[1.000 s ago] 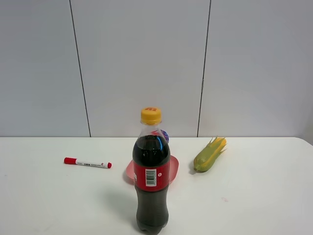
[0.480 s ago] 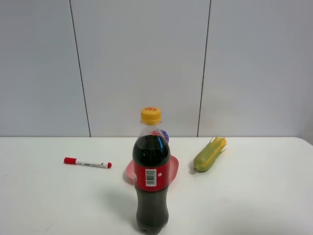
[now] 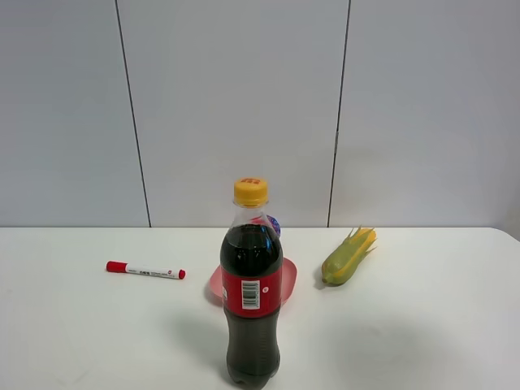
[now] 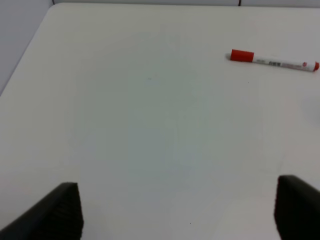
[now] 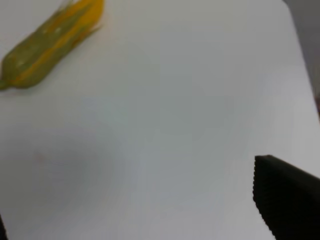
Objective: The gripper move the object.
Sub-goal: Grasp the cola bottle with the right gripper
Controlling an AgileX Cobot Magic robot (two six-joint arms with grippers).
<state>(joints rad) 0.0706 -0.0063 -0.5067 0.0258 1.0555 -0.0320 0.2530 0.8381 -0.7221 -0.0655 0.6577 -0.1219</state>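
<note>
Left gripper (image 4: 177,182) and right gripper (image 5: 129,190) both hung with jaws spread wide over the white table (image 3: 422,325), a grey panelled wall (image 3: 244,97) behind it. The cola bottle (image 3: 252,284) stood upright, outside both wrist views and untouched. A marker (image 3: 145,270) lay left of the bottle, a corn cob (image 3: 349,257) behind it to the right. A pink bowl (image 3: 215,282) sat mostly hidden behind the bottle, with some small blue thing (image 3: 275,224) I couldn't identify.
</note>
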